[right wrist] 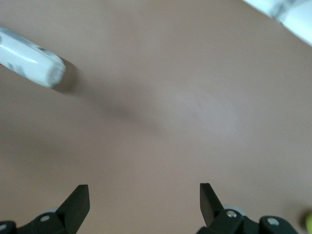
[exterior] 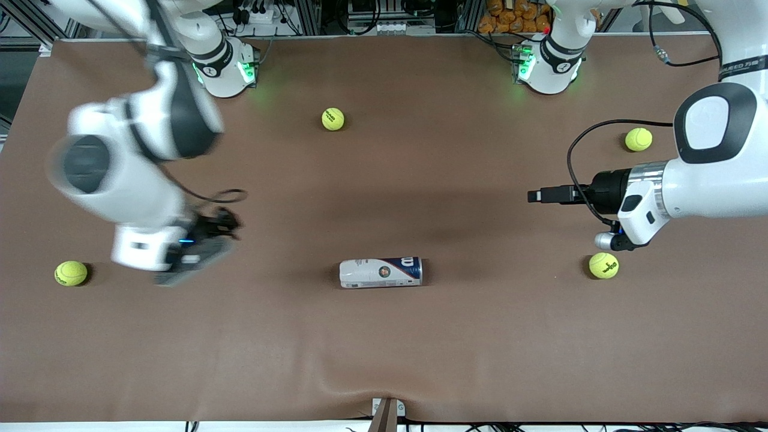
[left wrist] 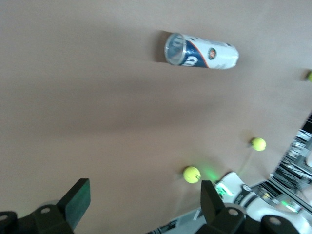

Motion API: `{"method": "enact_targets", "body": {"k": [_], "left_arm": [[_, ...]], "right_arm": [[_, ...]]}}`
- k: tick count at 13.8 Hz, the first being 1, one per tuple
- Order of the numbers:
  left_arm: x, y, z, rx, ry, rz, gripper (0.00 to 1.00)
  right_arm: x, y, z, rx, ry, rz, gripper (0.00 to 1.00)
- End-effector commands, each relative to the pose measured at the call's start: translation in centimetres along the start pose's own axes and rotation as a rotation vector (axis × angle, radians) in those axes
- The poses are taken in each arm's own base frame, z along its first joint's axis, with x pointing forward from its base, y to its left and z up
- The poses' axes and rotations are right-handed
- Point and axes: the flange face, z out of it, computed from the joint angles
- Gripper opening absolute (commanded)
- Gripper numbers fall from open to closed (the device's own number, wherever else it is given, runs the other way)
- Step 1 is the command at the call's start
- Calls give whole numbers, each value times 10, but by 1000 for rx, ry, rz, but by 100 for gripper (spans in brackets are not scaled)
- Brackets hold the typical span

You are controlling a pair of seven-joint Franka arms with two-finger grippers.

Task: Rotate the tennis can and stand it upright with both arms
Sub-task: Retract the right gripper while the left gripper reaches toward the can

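The tennis can [exterior: 381, 272] lies on its side on the brown table, its silvery rim toward the left arm's end and its white end toward the right arm's end. My right gripper [exterior: 201, 249] is blurred and hovers over bare table toward the right arm's end from the can. In the right wrist view [right wrist: 143, 200] it is open and empty, with the can's white end [right wrist: 29, 57] apart from it. My left gripper [exterior: 536, 195] hangs over the table toward the left arm's end. In the left wrist view [left wrist: 145, 197] it is open and empty, with the can [left wrist: 201, 50] well away.
Several yellow-green tennis balls lie about: one near the right arm's base [exterior: 333, 119], one by the right arm's end [exterior: 71, 273] [exterior: 603, 265], one under the left arm, one farther from the camera [exterior: 638, 139]. The table's front edge [exterior: 384, 417] runs low in view.
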Motion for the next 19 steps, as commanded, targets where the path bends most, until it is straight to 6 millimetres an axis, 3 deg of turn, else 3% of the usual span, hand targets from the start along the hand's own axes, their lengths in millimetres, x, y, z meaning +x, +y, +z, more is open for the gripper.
{"method": "enact_targets", "body": {"k": [1,3,5,9,12,14,17,19], "left_arm": [[8,9,22,-63,-44,-14,100],[6,20,36,-112,-75,-13,100],[10,17,50,-179,-114,-32,100],[7,20,78,-344,-186,-74,100],[15,5,115,-504,-245,-72,100],[18,-5,151,-635,-263,-53,100],[28,-14,209,-743,-242,-18,100],[44,-36,241,-817,-201,48,100]], "right_arm": [[-57,42,-42,45,-51,104,100],[-97,72,-73,45,-76,176,100],[-126,96,-96,39,-57,221,100],[-172,126,-113,40,-37,272,100],[-206,130,-112,56,-25,326,100],[-213,136,-111,66,-25,352,100],[-206,125,-110,65,-40,433,100],[-200,119,-117,59,-35,484,100]]}}
